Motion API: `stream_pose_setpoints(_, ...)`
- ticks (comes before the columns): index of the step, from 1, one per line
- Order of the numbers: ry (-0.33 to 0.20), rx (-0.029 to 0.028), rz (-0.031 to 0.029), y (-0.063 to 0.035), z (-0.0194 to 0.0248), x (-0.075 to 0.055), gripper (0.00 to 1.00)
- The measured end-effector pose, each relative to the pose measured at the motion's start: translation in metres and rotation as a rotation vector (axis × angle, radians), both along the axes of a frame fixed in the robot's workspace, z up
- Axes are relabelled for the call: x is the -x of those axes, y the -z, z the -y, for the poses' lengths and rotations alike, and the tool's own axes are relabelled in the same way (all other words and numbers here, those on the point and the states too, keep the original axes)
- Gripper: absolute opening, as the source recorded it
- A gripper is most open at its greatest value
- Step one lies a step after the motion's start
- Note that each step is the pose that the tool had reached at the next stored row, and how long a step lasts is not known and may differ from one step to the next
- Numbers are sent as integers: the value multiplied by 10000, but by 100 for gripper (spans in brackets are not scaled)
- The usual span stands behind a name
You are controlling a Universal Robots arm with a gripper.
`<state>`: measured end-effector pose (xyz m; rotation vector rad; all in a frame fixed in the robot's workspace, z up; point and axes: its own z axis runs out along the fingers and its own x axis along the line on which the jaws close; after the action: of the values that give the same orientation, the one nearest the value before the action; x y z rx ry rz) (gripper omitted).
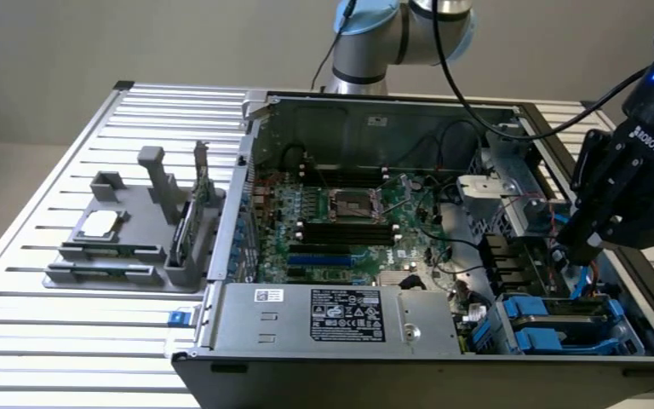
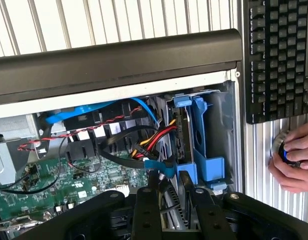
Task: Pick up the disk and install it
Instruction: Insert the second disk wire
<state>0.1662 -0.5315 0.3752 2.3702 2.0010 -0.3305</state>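
Fingers of the gripper [image 2: 171, 200] hover part open, low in the frame, blue bay [image 2: 203, 145] just above.

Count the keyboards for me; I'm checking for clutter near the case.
1: a black keyboard lies on the slatted table beside the open computer case. Others may be hidden.
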Motion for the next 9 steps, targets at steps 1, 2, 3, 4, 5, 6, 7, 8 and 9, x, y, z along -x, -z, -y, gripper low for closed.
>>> stream_pose_setpoints(1,5,0,2,5,0,-4,30)
stream_pose_setpoints(2,11,-1,5,11,0,-6,30)
stream_pose_setpoints(3,17,-1,8,16,0,-8,30)
stream_pose_setpoints(4,22,0,12,21,0,-10,30)
stream_pose_setpoints(5,28,0,16,26,0,-11,30)
stream_pose_setpoints(6,35,1,20,31,0,-11,30)
stream_pose_setpoints(7,41,2,25,35,0,-12,30)
stream_pose_setpoints(8,48,4,30,40,0,-13,30)
stream_pose_setpoints(9,57,7,34,43,0,-13,28)
